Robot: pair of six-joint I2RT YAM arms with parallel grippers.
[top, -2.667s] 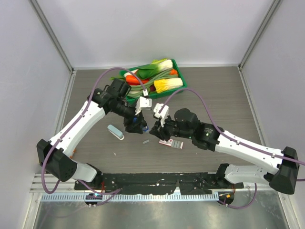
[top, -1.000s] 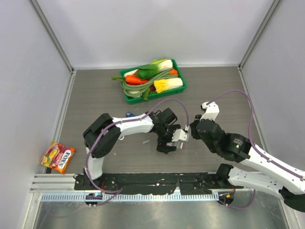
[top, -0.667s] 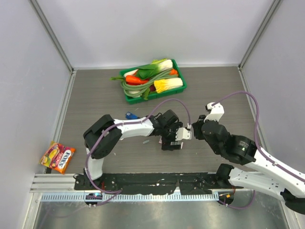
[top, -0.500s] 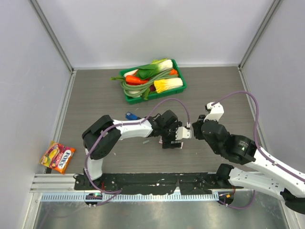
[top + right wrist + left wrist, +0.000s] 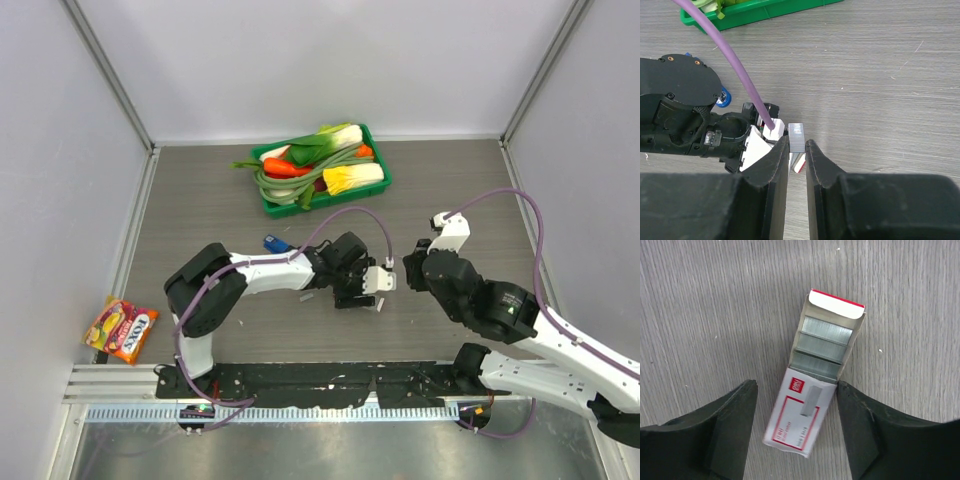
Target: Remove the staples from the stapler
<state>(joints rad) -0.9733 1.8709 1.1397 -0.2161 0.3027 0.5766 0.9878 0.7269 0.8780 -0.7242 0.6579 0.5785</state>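
My left gripper (image 5: 796, 386) is open, low over the table, with its fingers on either side of an open red-and-white carton (image 5: 802, 417). Rows of grey staples (image 5: 826, 340) lie in the carton. My right gripper (image 5: 797, 145) is shut on a short silvery-grey strip of staples (image 5: 796, 136), held just right of the left gripper (image 5: 352, 297). In the top view the right gripper (image 5: 403, 273) points at the left wrist. The dark blue stapler (image 5: 272, 243) lies behind the left forearm and is partly hidden.
A green tray (image 5: 377, 184) of vegetables stands at the back. A snack packet (image 5: 121, 330) lies on the table's front left corner. A small grey strip (image 5: 306, 296) lies near the left forearm. Grey walls close in the table on three sides.
Over the last second the left gripper shifted slightly back and left over the carton, and the right wrist moved a little to the right. The right gripper stays shut on the strip.
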